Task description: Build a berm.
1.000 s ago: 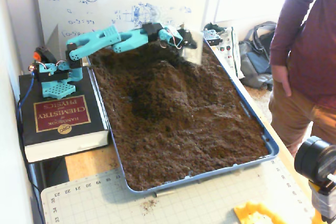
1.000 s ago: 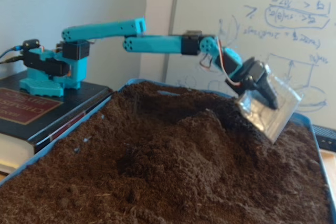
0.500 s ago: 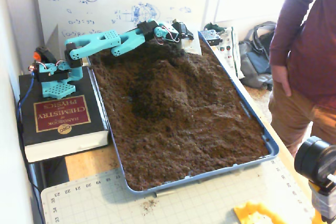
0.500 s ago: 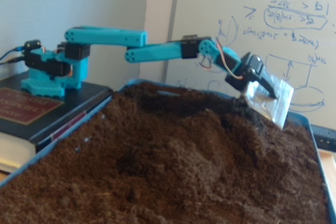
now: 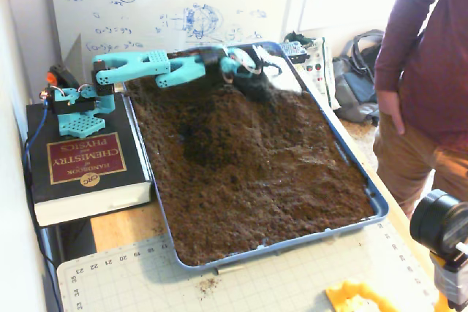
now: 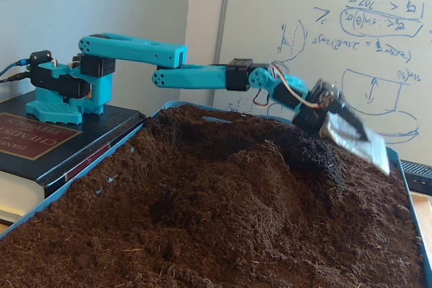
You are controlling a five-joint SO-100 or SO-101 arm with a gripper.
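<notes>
Since a second ago the arm has dropped and the clear scoop has swung from steeply tilted to a gentler slant, low over the soil at the far end of the tray. Your gripper carries that scoop, but the blur hides the fingers; you cannot tell whether they pinch it or it is fixed on.

Dark soil lies in the tray just under the wrist in the low fixed view.

The berm rises just in front of the scoop, its crest running from the far end toward the tray's middle, with a darker hollow beside it on the arm's side.

You appear to be gathering soil. Keep the blade shallow and level, draw loose soil toward the crest, and lift before tipping so you don't flatten the ridge or spill over the rim.
</notes>
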